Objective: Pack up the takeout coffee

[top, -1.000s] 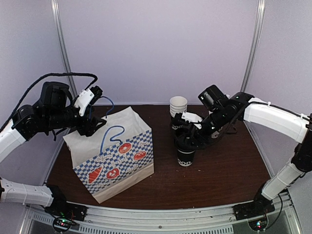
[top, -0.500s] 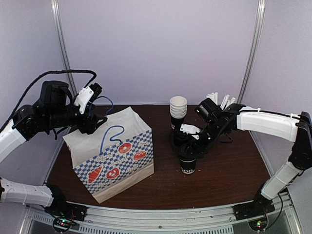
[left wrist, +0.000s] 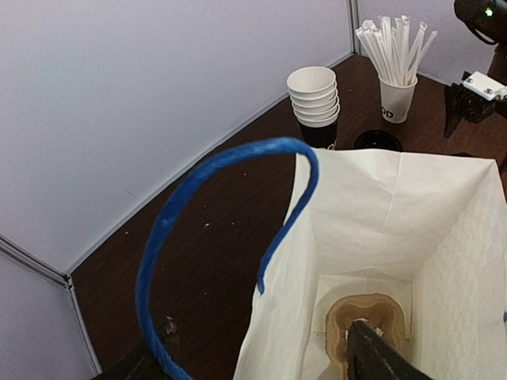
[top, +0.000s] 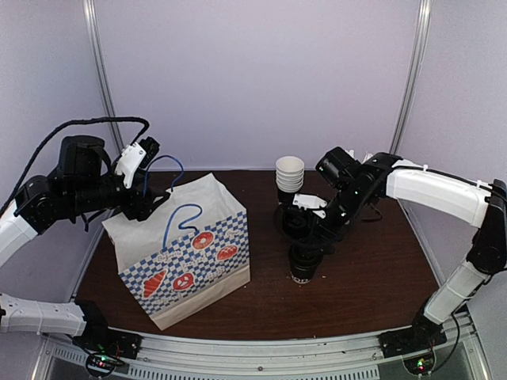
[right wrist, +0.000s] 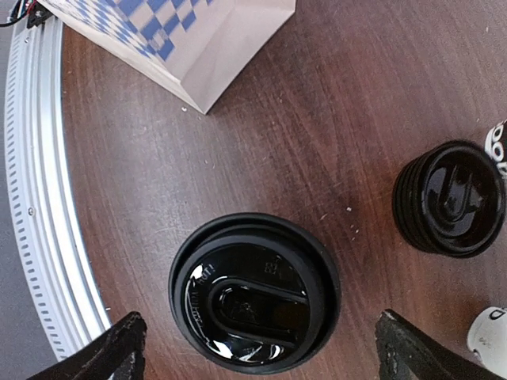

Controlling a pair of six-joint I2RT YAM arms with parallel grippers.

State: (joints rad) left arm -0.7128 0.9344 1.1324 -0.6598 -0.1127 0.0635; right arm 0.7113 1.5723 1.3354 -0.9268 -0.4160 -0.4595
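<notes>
glossy plastic lid (right wrist: 255,305), paper bag (top: 190,253), wood tbl (right wrist: 317,119)

A lab booth: white panel walls (top: 253,79) (aluminium posts (top: 412,71)).

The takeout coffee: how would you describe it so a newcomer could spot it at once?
On the dark wooden table, look right of the checkered paper bag for the black cup standing alone. Unlike the stacked open cups and the pile of bare lids behind it, it wears a black lid.

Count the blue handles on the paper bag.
2. One blue handle rises from the paper bag's checked front; the other blue handle arches up from its rear wall.
</notes>
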